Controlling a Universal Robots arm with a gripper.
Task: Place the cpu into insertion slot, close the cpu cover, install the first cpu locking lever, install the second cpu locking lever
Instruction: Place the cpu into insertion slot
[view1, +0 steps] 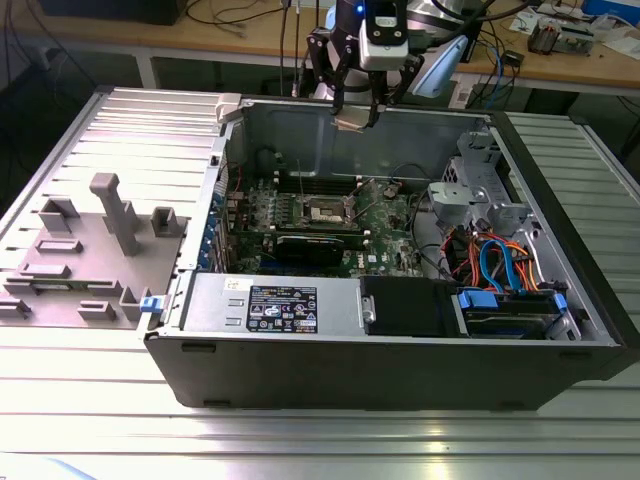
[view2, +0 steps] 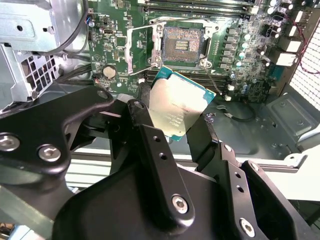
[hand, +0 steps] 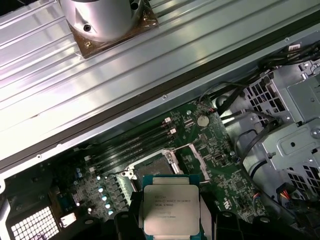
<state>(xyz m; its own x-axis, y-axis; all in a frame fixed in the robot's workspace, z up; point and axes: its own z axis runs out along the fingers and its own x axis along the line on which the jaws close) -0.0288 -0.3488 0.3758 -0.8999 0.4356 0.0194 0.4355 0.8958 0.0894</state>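
Observation:
My gripper (view1: 355, 112) hangs above the back wall of the open computer case (view1: 400, 370), shut on the cpu (view1: 352, 122). In both wrist views the cpu (view2: 175, 107) (hand: 170, 210) is a small square chip with a silvery top and green edge, pinched between two black fingers (view2: 150, 142). It is held in the air, well apart from the motherboard. The insertion slot (view2: 183, 42) (view1: 325, 210) lies bare on the green board. The cpu cover (view2: 130, 50), a thin silvery frame, stands swung open beside the slot. A thin locking lever (view2: 212, 77) sticks out along the slot's other side.
A black card (view1: 315, 245) lies in front of the slot, and a labelled power supply (view1: 280, 305) fills the near side. A metal drive cage (view1: 490, 200) and orange and blue cables (view1: 495, 265) crowd the exterior view's right. A grey fixture plate (view1: 90, 250) sits outside the case.

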